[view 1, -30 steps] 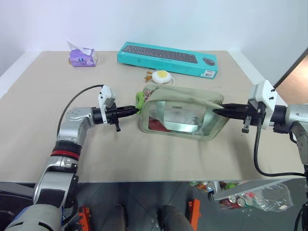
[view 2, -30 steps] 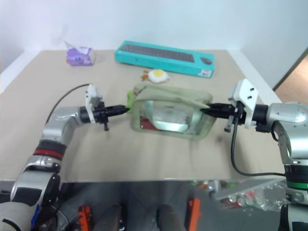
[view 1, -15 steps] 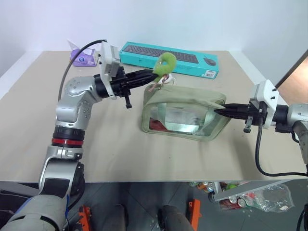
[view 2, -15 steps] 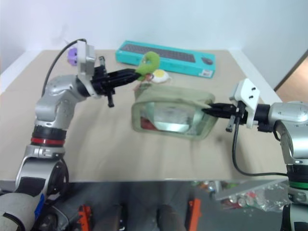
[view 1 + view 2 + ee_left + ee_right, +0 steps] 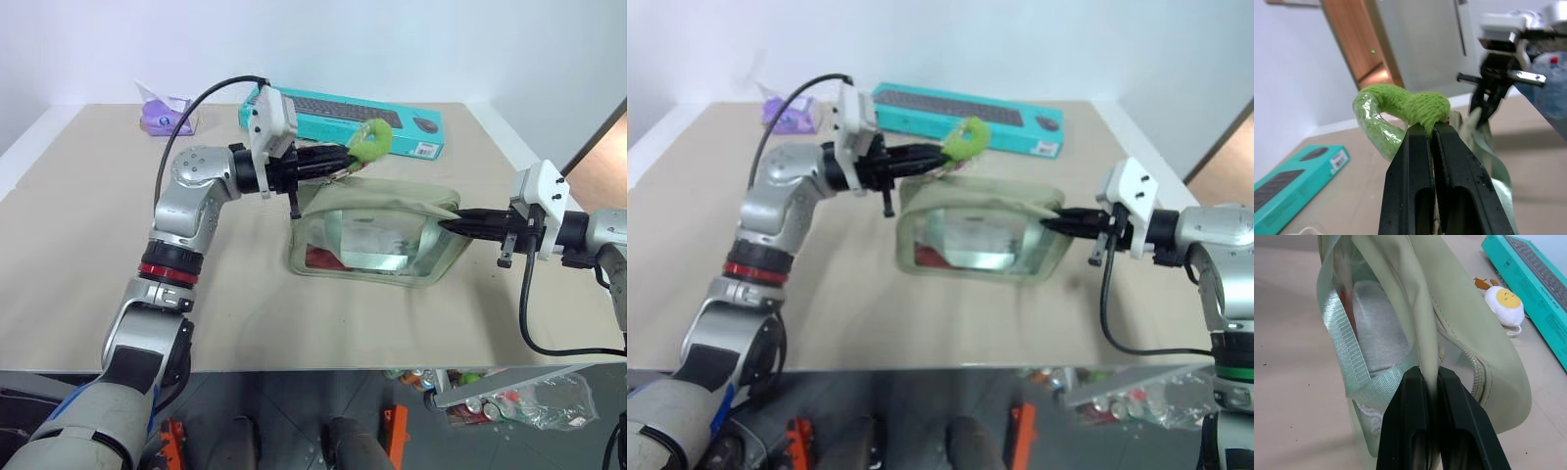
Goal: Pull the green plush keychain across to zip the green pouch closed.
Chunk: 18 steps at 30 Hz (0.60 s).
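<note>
The green pouch point(image 5: 377, 235) stands mid-table, boxy sage fabric with clear side panels. Above its top left part hangs the green plush keychain point(image 5: 369, 143), a lime fuzzy ring. My left gripper point(image 5: 345, 157) is shut on it, pointing level toward the right; the left wrist view shows the plush ring point(image 5: 1400, 105) pinched between the black fingers point(image 5: 1410, 161). My right gripper point(image 5: 453, 225) is shut on the pouch's right end; in the right wrist view it point(image 5: 1430, 374) clamps a fold of the pouch fabric point(image 5: 1415, 308) beside the zipper.
A teal keyboard box point(image 5: 411, 125) lies at the back of the table, a purple tissue box point(image 5: 167, 116) at the back left. An egg-shaped trinket point(image 5: 1508, 303) rests behind the pouch. Table edges run near both arms.
My left gripper has risen and swung right with the keychain, from the pouch's left end to above its top. The right gripper has held still on the pouch.
</note>
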{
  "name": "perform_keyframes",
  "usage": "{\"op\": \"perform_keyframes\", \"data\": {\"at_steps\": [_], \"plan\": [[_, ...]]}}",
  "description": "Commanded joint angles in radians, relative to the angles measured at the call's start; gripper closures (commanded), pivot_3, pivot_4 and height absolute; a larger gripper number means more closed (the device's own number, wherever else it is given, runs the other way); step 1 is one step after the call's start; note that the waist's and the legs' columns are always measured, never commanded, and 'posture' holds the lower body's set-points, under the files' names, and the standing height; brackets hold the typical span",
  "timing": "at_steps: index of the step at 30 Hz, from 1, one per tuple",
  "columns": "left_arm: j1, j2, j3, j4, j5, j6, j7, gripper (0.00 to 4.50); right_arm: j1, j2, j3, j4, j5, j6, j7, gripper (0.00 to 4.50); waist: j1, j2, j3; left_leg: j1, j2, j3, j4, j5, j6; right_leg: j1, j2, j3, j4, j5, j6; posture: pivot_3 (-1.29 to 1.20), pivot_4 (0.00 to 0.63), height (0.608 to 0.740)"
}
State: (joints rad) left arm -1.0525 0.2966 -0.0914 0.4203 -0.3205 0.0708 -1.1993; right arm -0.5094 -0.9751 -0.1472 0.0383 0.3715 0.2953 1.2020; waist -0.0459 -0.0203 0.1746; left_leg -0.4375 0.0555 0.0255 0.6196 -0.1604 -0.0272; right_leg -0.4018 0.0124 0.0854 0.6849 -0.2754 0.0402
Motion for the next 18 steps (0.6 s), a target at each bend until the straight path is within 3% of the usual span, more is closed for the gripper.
{"op": "perform_keyframes", "data": {"at_steps": [1,11,13,18], "plan": [[-0.011,0.031,-0.031,-0.018,0.025,-0.053,-0.076,4.41,-0.015,-0.023,-0.014,-0.009,-0.005,-0.012,0.004,4.5,0.0,0.0,0.0,0.0,0.0,0.0,0.0,0.0,0.0,0.0,0.0,0.0,0.0,0.0,0.0,0.0,0.15,0.74],[-0.046,0.083,-0.066,0.051,0.064,-0.016,-0.148,4.41,-0.023,-0.012,-0.007,-0.004,-0.009,-0.017,0.0,4.5,0.0,0.0,0.0,0.0,0.0,0.0,0.0,0.0,0.0,0.0,0.0,0.0,0.0,0.0,0.0,0.0,0.15,0.74],[-0.053,0.081,-0.063,0.064,0.067,-0.018,-0.149,3.97,-0.025,-0.011,-0.006,-0.001,-0.01,-0.019,-0.001,4.5,0.0,0.0,0.0,0.0,0.0,0.0,0.001,0.0,0.0,0.0,0.0,0.0,0.0,-0.001,0.001,0.0,0.15,0.74],[-0.068,0.083,-0.064,0.08,0.072,-0.028,-0.171,2.32,-0.024,-0.008,-0.004,-0.001,-0.01,-0.021,-0.004,4.5,0.0,0.0,0.0,0.0,0.0,0.0,0.0,0.0,0.0,0.0,0.0,0.0,0.0,0.0,0.001,0.0,0.15,0.74]]}}
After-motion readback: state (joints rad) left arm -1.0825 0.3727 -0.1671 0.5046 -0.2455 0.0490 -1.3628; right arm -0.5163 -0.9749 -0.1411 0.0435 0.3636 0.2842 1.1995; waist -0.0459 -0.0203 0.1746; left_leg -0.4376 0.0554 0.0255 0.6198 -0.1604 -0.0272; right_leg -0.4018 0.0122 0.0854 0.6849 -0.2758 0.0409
